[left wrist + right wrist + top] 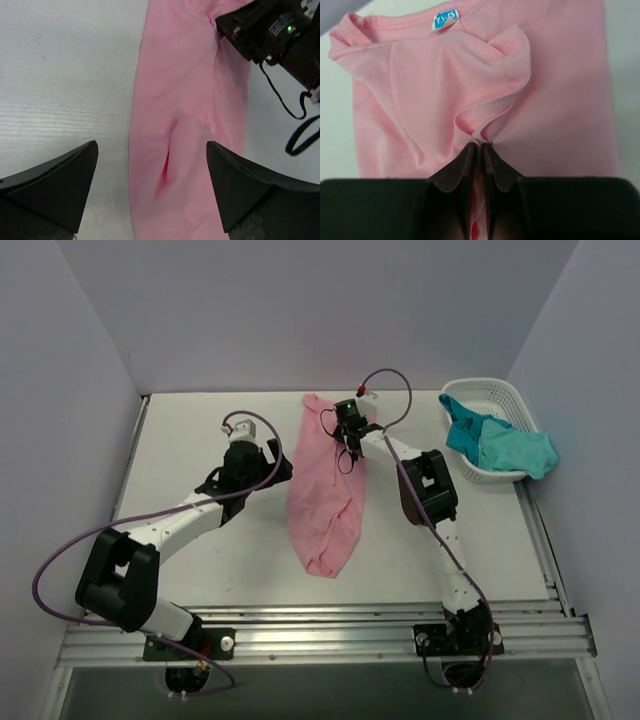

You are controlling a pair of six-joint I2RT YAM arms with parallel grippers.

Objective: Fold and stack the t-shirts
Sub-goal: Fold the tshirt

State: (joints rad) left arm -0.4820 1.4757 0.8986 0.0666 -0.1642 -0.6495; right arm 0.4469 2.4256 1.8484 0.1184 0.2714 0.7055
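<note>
A light pink t-shirt [325, 495] lies as a long narrow strip down the middle of the table, collar end at the back. My right gripper [349, 436] sits over its upper part, shut on a pinched fold of the pink t-shirt [485, 90] near the sleeve; the collar label [445, 20] shows beyond. My left gripper [272, 465] hovers at the shirt's left edge, jaws wide open, with the pink t-shirt [185, 125] below and between the fingertips [75, 170]. Teal and turquoise t-shirts [500, 445] fill the basket.
A white lattice basket [490, 400] stands at the back right, with shirt fabric hanging over its near right rim. Purple cables loop off both arms. Bare table [190, 430] lies left of the pink shirt. Walls close in on three sides.
</note>
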